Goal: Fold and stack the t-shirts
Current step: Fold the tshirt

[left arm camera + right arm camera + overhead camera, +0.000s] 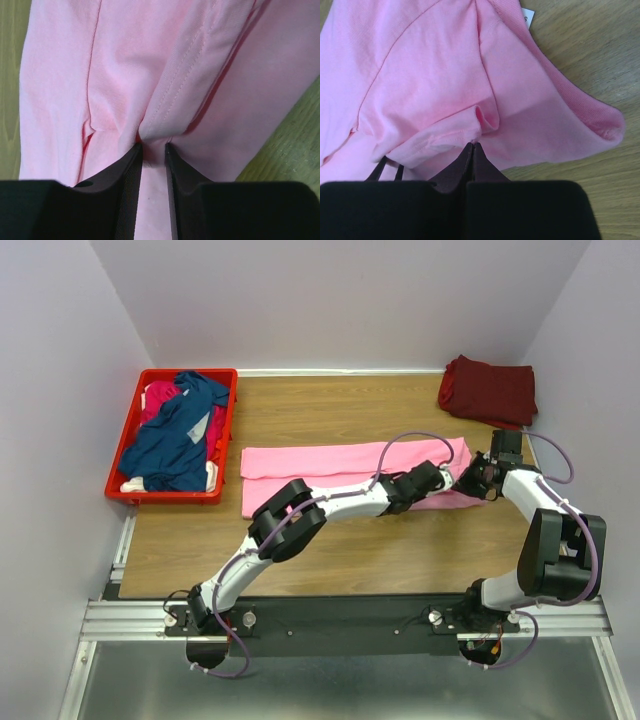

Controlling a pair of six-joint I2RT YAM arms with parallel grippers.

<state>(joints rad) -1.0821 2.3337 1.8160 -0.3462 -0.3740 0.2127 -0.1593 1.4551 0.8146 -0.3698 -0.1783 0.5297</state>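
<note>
A light pink t-shirt [320, 465] lies folded into a long strip across the middle of the table. My left gripper [447, 478] reaches over it to its right end and is closing on a bunched fold of the pink cloth [150, 60], which sits between the jaws [153, 146]. My right gripper [470, 483] is at the same end, jaws closed tight on a hem fold of the pink shirt [430, 75] at their tips [472, 145]. A dark maroon t-shirt [487, 390] lies folded at the back right. A navy blue t-shirt [175, 440] and a magenta one [158, 400] lie crumpled in the crate.
A red plastic crate [185, 373] stands at the back left of the wooden table [330, 400]. Purple walls close in the back and both sides. A white label [527, 15] shows at the pink shirt's collar.
</note>
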